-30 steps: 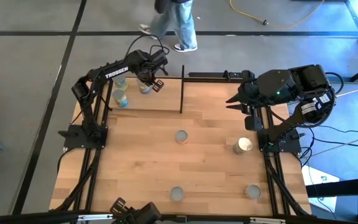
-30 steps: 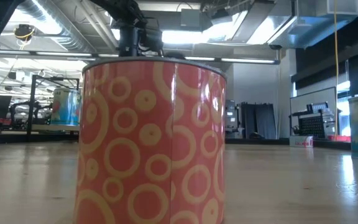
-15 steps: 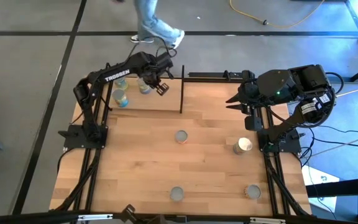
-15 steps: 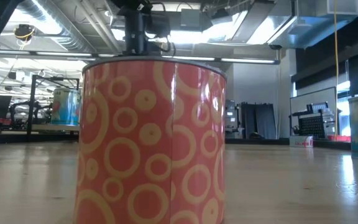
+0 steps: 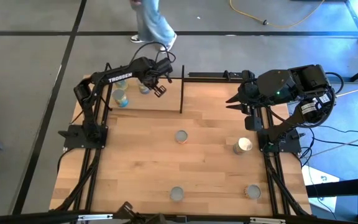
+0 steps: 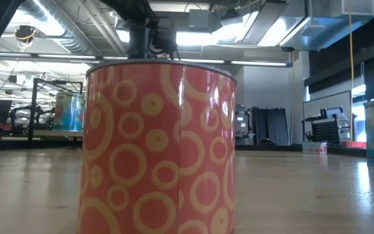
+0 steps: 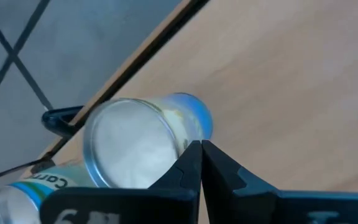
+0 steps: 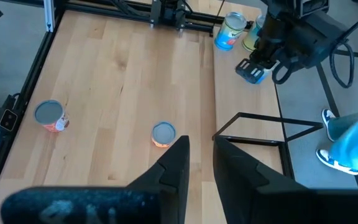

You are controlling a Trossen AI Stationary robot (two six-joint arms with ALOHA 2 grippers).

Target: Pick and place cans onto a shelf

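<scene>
where the arm reads "trossen", the left tool (image 7: 199, 163) is clenched empty beside a blue-labelled can (image 7: 143, 140).

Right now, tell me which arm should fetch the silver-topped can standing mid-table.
Right. The right gripper is open and empty, nearer the silver-topped can; the left gripper is shut over the black-framed wooden shelf.

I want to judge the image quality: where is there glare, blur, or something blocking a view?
Low view: the orange-red can stands close to the lens, fills the middle and hides the table behind; ceiling lights glare above it. Left wrist view: the blue can is soft, very near, its top washed pale. High view: evenly lit, with the shelf and loose cans clear.
</scene>
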